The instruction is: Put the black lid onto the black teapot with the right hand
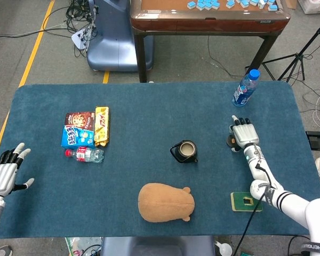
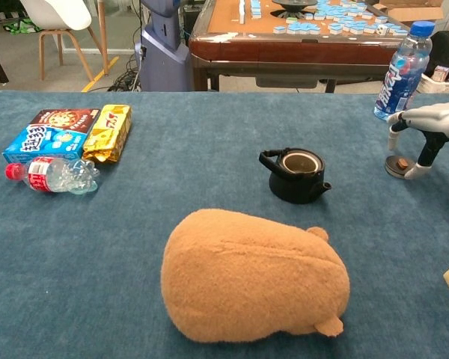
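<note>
Early stage: right hand [image 2: 423,134] w/ fingers apart sits over the black lid [image 2: 396,165] at far right, grasp not yet made; black teapot [image 2: 298,175] mid-table, uncovered.

A matt, napped blue cloth covers the desk [image 2: 172,149]. At the frame's centre the black teapot [image 2: 298,176] looks dull and slightly grainy, like cast iron. Below it, the brown plush toy [image 2: 251,277] is soft and fuzzy. At left, the yellow snack packet is glossy foil. The water bottle [image 2: 402,71], upper right, is clear, shiny plastic.
</note>
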`<state>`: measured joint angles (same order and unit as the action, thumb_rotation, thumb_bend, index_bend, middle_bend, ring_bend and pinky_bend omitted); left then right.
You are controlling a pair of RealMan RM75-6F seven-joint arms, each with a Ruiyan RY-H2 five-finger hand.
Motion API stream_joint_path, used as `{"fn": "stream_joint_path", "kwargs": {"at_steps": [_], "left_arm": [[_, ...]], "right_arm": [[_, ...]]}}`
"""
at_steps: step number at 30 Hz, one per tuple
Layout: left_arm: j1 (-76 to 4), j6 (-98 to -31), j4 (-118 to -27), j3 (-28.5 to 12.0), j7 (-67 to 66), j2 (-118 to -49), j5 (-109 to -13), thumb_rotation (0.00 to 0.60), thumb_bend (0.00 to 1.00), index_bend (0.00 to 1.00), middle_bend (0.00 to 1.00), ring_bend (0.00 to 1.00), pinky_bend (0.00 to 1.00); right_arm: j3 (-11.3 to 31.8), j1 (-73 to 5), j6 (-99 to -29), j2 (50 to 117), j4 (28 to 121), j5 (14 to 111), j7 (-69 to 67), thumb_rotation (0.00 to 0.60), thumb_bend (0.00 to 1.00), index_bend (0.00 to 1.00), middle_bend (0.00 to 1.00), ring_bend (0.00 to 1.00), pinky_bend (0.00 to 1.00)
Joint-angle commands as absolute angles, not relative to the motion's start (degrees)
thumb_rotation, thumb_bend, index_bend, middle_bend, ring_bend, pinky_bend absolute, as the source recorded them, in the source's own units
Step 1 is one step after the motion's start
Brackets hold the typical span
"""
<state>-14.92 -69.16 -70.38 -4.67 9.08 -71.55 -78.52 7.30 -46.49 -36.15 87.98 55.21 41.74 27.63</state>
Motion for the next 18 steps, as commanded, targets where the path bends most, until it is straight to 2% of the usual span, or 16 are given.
{"fn": "stream_joint_path", "kwargs": {"at_steps": [1, 18], "left_arm": [[-14.99, -68.98, -70.18, -4.65, 9.13, -71.64, -78.43, 0.6, 0.22, 0.12, 0.0, 0.0, 0.0], [-15.4, -67.94, -68.17, -4.66, 9.92, -72.54, -78.0, 0.6, 0.22, 0.12, 0.0, 0.0, 0.0]], "right_arm": [[7.18, -46.63, -35.71, 88.32, 54.6, 41.75, 27.41, 0.6, 0.16, 0.32, 0.0, 0.0, 0.0], [7.11, -47.18, -33.33, 90.29, 50.62, 42.83, 25.2, 0.6, 0.16, 0.32, 0.0, 0.0, 0.0]]}}
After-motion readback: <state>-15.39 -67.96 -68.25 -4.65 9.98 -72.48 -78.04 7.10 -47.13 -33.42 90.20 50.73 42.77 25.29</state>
